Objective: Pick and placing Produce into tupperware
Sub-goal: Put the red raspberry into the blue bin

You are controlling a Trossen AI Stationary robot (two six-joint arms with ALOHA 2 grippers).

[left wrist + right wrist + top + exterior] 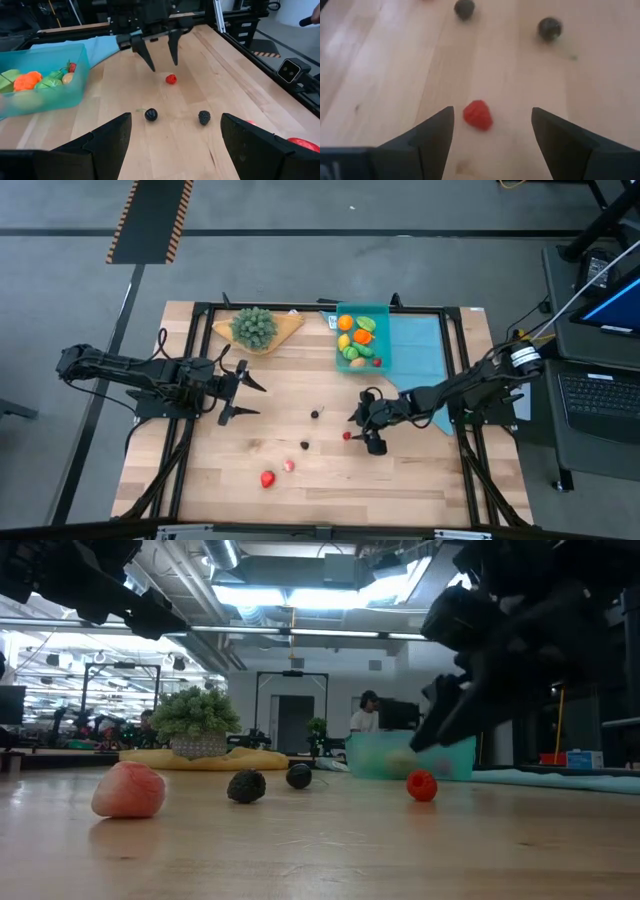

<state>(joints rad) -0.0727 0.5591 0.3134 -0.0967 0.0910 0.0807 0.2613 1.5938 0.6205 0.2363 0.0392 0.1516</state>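
Right gripper [492,135], fingers apart, hovers over the small red berry [478,114], which looks off-centre and could roll away if one finger nudges it first.

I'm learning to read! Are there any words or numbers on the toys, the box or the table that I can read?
None can be read.
A small white label lies beside the tupperware: its print is too small to read.
The striped floor mat carries orange and black stripes only, no letters.
The produce bears no writing.
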